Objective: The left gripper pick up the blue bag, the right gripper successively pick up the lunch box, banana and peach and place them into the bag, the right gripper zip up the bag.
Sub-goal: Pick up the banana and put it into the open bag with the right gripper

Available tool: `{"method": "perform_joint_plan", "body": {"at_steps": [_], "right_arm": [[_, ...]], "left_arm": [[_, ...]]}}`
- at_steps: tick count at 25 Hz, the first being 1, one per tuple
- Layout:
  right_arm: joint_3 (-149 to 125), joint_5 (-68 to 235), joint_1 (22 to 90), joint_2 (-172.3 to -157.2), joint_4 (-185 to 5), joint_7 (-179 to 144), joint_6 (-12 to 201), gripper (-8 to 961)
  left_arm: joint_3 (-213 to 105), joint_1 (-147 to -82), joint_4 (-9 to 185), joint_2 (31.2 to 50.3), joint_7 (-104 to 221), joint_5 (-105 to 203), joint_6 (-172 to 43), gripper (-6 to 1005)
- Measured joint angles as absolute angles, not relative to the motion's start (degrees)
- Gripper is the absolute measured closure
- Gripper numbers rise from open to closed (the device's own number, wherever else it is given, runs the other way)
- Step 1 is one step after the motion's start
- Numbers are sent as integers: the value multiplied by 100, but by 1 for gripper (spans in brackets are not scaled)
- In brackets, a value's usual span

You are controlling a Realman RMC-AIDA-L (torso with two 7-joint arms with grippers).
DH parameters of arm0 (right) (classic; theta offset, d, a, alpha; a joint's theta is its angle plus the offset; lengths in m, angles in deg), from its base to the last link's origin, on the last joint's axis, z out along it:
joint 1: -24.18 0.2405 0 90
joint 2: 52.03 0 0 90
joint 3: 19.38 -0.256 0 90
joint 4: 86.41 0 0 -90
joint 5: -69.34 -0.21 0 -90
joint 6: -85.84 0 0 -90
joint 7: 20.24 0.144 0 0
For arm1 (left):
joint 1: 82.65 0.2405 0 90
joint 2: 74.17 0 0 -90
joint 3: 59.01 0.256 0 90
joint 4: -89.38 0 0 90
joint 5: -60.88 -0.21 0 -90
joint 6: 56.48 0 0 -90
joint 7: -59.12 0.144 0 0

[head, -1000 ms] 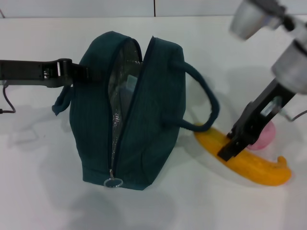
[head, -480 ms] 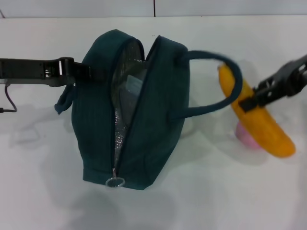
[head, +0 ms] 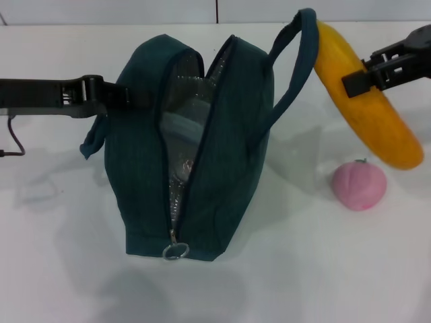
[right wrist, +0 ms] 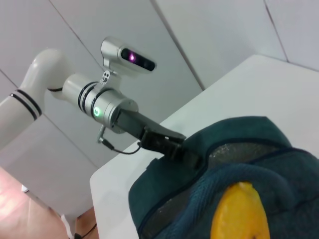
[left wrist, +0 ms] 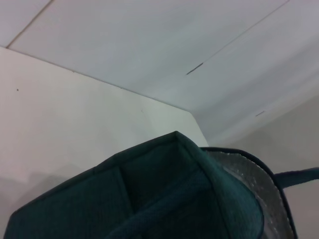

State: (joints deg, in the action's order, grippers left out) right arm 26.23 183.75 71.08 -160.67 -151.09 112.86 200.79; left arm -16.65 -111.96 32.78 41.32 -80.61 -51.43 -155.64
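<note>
The jaws of the right gripper [head: 355, 79] are closed on the banana [head: 367, 108], gripping it across its upper half and holding it in the air above the desk [head: 54, 269]. The banana hangs tilted, its far end up beside the raised handle [head: 296, 67] of the blue bag [head: 202, 155], its other end pointing down toward the right. That handle lies against the banana's upper tip, just to the inner side of the jaws. Below the jaws and apart from them, the peach [head: 359, 185] rests on the desk, close under the banana's lower end but not touching it.

The jaws of the left gripper [head: 116, 98] are clamped on the bag's left side near its top edge, where the other handle [head: 91, 138] droops down. The right wrist view shows this same claw biting the fabric rim, with the green ring [right wrist: 96, 111] lit on its silver arm. The bag stands upright between the two grippers, its zipper open along the top and front, the silver foil lining [head: 182, 114] showing inside. The metal ring pull [head: 174, 251] sits at the bottom of the zipper track, near the desk. Something pale with a blue-grey edge lies inside the opening; I cannot tell for sure that it is the lunch box.
</note>
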Motion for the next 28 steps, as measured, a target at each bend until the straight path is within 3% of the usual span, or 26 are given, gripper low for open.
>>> {"method": "perform_joint_plan", "body": {"at_steps": [14, 28], "right_arm": [[2670, 19442, 6731, -16144, -14644, 11105, 19987, 514], [2167, 19824, 6446, -16086, -14385, 10934, 19489, 510]], "left_arm": [[-1674, -11201, 3269, 4146, -8062, -5143, -15563, 967], [-1638, -11196, 3269, 4159, -8063, -5145, -15561, 967]]}}
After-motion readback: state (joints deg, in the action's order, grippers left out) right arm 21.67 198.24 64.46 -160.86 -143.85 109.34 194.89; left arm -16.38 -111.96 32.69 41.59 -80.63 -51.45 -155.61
